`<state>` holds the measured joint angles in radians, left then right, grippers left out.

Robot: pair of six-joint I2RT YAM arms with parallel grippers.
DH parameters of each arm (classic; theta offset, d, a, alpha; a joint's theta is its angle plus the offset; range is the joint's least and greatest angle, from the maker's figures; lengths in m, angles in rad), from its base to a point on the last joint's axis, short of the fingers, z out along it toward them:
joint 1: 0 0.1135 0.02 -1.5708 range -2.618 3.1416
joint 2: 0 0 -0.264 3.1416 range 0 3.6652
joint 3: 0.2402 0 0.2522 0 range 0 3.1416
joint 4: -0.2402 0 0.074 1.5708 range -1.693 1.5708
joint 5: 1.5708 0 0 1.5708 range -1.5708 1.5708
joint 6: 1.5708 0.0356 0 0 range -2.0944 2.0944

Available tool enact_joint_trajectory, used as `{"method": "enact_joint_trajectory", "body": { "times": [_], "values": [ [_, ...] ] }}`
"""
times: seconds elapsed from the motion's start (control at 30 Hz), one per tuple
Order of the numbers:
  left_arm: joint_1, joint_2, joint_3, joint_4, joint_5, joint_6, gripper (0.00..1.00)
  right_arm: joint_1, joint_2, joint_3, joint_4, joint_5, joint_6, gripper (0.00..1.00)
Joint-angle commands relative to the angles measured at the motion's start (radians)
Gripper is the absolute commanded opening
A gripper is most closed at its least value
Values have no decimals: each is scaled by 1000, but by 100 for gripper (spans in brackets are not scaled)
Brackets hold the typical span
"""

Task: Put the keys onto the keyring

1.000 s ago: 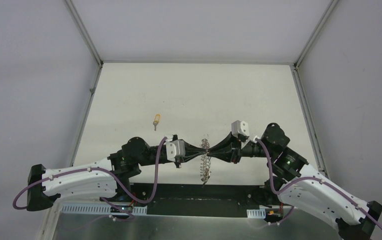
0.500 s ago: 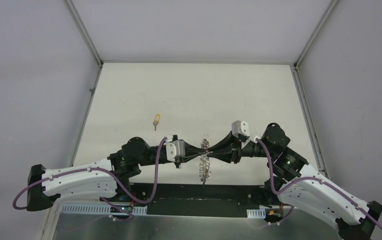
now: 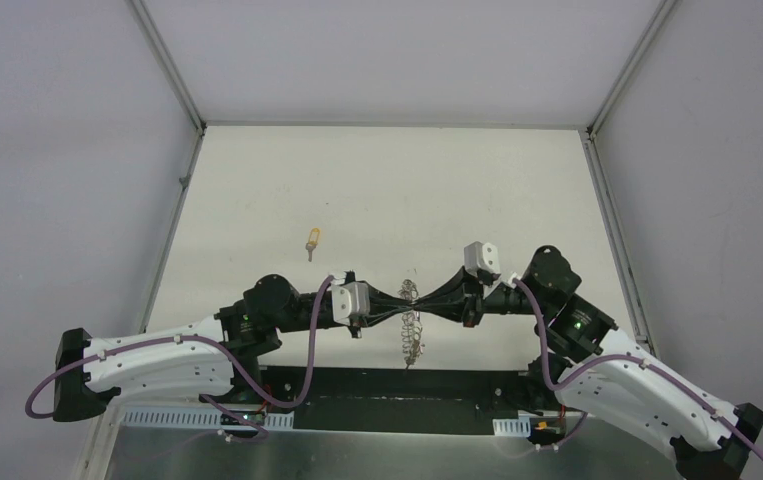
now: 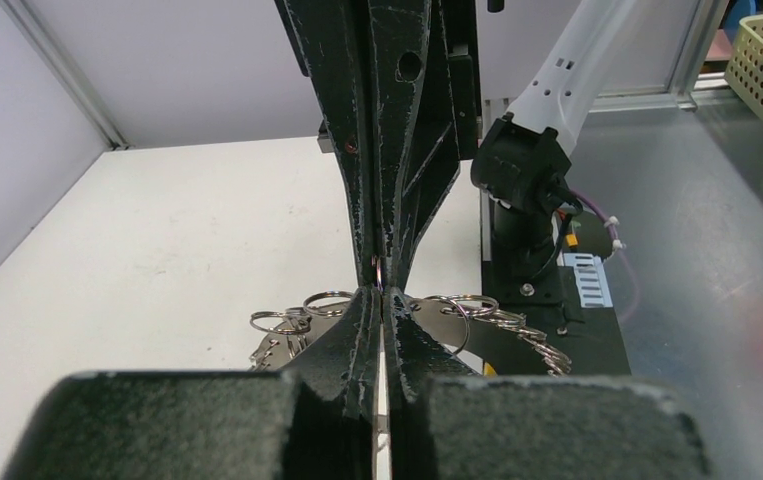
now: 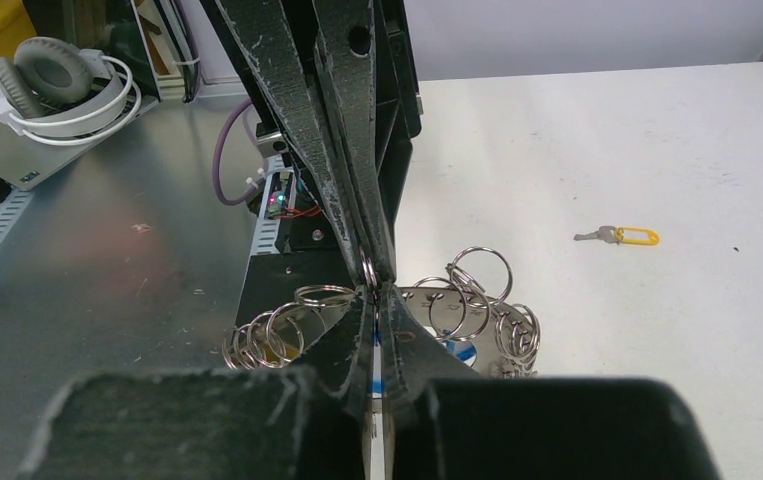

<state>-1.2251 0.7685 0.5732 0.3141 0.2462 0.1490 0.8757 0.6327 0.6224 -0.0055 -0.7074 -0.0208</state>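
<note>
Where they meet tip to tip, my left pincer (image 3: 400, 303) and right pincer (image 3: 424, 300) each pinch a loop of the grey wire-coil keyring (image 3: 409, 335), which is held well above the worktop's (image 3: 477, 190) near part. It looks flat, stiff and probably slippery, so single coils are the best hold. The yellow-headed silver key (image 3: 312, 240) lies well apart.

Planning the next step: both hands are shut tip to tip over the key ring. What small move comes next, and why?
Probably open the left hand, leaving the key ring to the right hand. Both seem to pinch it at one spot, while the yellow key lies alone on the table, on the left arm's side.
</note>
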Motion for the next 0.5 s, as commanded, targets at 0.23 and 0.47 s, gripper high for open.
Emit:
{"method": "enact_joint_trajectory", "body": {
  "times": [0.23, 0.47],
  "values": [
    [-9, -66, 80, -194, -49, 79, 48, 5, 54, 184, -296, -46, -95, 0],
    [-8, -49, 207, -496, -96, 187, 50, 6, 258, 440, -727, 7, -234, 0]
  ]
}}
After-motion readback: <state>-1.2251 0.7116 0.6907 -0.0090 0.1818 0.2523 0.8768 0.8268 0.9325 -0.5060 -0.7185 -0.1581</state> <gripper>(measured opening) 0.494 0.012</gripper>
